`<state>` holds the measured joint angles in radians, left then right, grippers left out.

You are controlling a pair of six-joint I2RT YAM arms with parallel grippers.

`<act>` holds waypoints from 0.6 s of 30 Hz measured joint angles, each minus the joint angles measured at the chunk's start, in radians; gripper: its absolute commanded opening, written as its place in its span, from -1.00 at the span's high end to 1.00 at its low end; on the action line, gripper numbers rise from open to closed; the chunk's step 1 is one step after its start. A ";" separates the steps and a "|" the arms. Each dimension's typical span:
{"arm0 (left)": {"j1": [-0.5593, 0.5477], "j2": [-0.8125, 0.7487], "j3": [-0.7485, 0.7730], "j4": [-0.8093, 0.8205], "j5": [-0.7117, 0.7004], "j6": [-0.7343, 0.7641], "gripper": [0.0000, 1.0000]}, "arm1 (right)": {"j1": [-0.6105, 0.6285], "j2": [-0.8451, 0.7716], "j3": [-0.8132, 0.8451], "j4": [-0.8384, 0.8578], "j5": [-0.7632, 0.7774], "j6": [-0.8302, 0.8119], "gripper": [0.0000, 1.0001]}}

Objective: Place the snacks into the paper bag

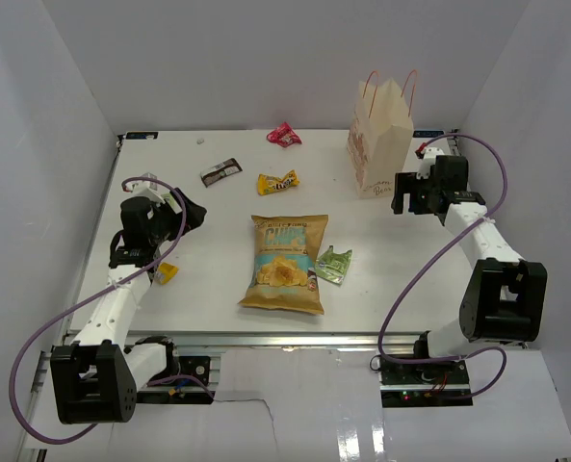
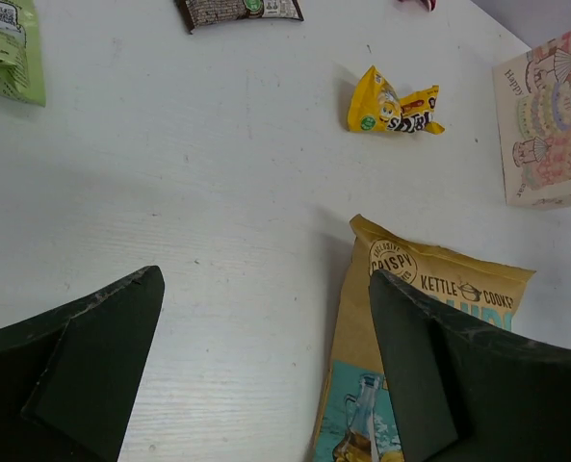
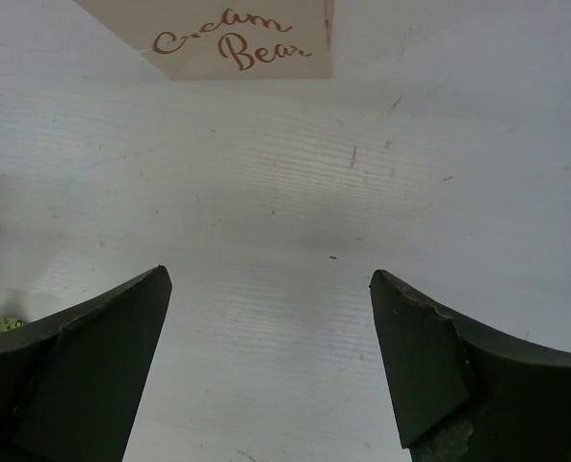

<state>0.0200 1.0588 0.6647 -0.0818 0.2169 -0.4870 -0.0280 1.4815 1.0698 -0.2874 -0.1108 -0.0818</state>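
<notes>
Snacks (image 1: 277,182) lie loose on the tabletop (image 1: 218,289): a small yellow packet (image 1: 167,272) toward the left edge, then the left claw (image 1: 194,212), jaws wide and empty, with the chips bag (image 1: 284,263) just to its right, long axis running near edge to far edge, nearer this claw. By the far right corner the paper bag (image 1: 381,144) stands upright, its inside hidden; the right claw (image 1: 401,195), also wide and empty, sits beside its base.

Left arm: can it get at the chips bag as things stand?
Probably yes. The left gripper is open and empty. The chips bag lies flat close to its right, with only bare table between them, and nothing stands in the way.
</notes>
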 measured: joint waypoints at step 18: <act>0.000 0.029 -0.001 0.003 0.177 -0.076 -0.96 | 0.229 0.001 -0.003 -0.283 -0.442 -0.498 -0.81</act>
<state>0.0200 1.0882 0.6636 -0.0788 0.3943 -0.5629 0.2012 1.4822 1.0668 -0.5701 -0.5526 -0.5797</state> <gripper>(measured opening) 0.979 0.900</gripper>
